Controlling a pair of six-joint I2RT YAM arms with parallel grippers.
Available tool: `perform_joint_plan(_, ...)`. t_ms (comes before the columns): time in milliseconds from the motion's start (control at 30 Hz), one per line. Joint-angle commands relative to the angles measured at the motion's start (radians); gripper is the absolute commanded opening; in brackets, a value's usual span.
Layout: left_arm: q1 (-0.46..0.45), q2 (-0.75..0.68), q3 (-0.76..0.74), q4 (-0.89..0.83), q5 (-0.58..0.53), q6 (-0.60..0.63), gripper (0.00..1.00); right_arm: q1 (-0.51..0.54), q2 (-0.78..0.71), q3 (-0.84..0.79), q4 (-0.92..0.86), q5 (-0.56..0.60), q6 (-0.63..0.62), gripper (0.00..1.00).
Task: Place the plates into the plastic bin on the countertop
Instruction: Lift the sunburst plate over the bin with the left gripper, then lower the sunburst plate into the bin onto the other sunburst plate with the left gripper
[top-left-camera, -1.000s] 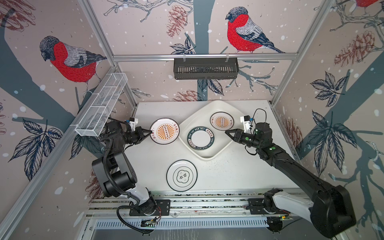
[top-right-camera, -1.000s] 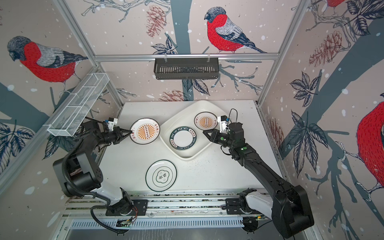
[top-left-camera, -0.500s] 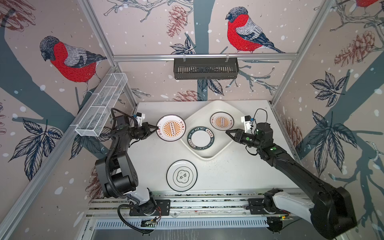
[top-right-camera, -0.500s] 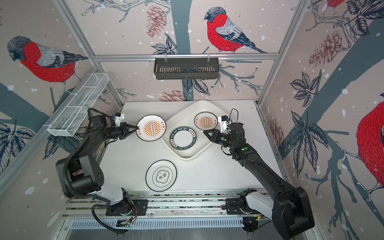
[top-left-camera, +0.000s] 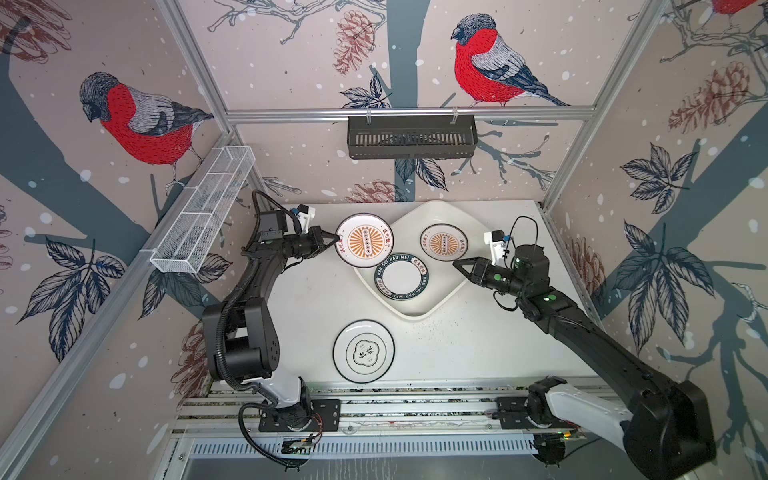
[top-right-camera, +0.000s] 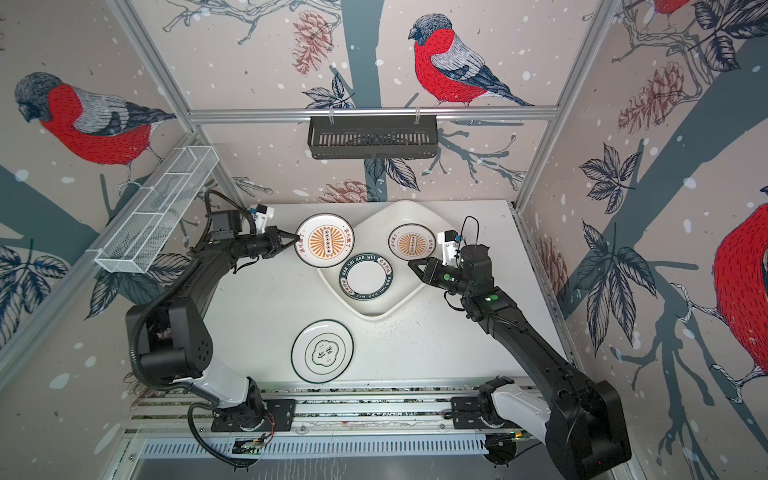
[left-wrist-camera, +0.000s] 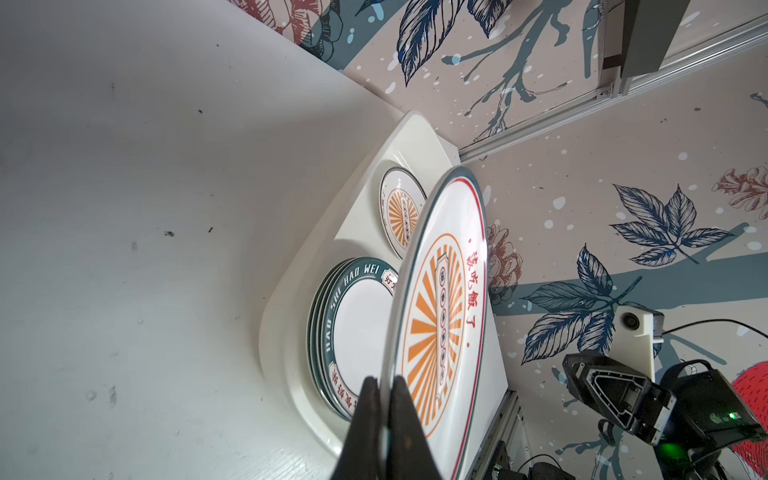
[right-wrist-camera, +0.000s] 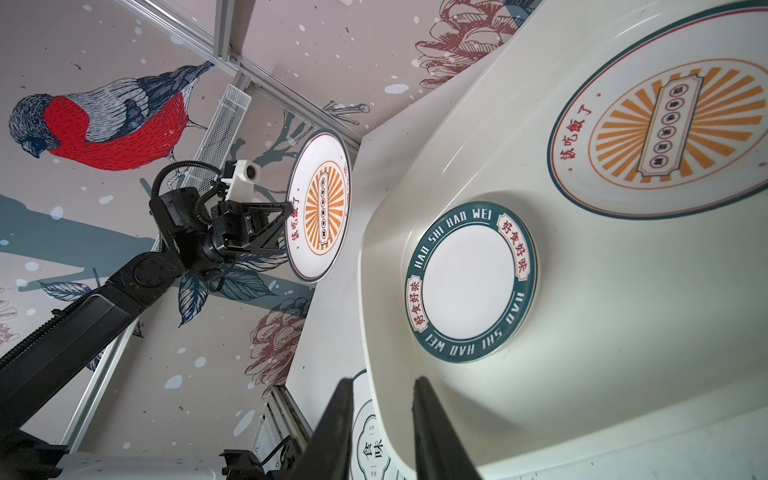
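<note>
Bright, even light, soft shadows on the countertop (top-left-camera: 316, 299), pictures mostly sharp.

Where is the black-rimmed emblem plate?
In both top views the black-rimmed emblem plate lies on the countertop, left of centre near the front edge, outside the plastic bin.

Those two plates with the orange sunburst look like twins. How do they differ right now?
The held sunburst plate is pinched at its rim by the left gripper and hangs in the air at the edge of the plastic bin; the resting sunburst plate lies flat inside it, untouched. From above the held one looks larger, perhaps because raised. Both have orange rays, red characters and a dark rim line.
</note>
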Motion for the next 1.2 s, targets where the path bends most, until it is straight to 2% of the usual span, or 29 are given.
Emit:
perform_joint_plan(0, -0.052, 0.026, 0.037, 0.111, -0.002, -0.071, 0.0, -0.009, -0.016, 0.015, -0.025, 0.011, -0.013, 0.27)
perform_joint_plan(433, -0.303, 0.213, 0.155, 0.356, -0.145, -0.272, 0.0, -0.043, -0.11, 0.033, -0.152, 0.042, -0.022, 0.27)
perform_joint_plan(700, -0.428, 0.418, 0.297, 0.456, -0.22, -0.349, 0.0, -0.056, -0.137, 0.033, -0.228, 0.058, -0.027, 0.27)
perform_joint_plan(900, -0.48, 0.59, 0.486, 0.414, -0.235, -0.356, 0.0, -0.056, -0.156, 0.031, -0.259, 0.079, -0.026, 0.27)
perform_joint_plan(1167, -0.529, 0.711, 0.705, 0.273, -0.319, -0.274, 0.0, -0.056, -0.156, 0.012, -0.252, 0.089, -0.012, 0.27)
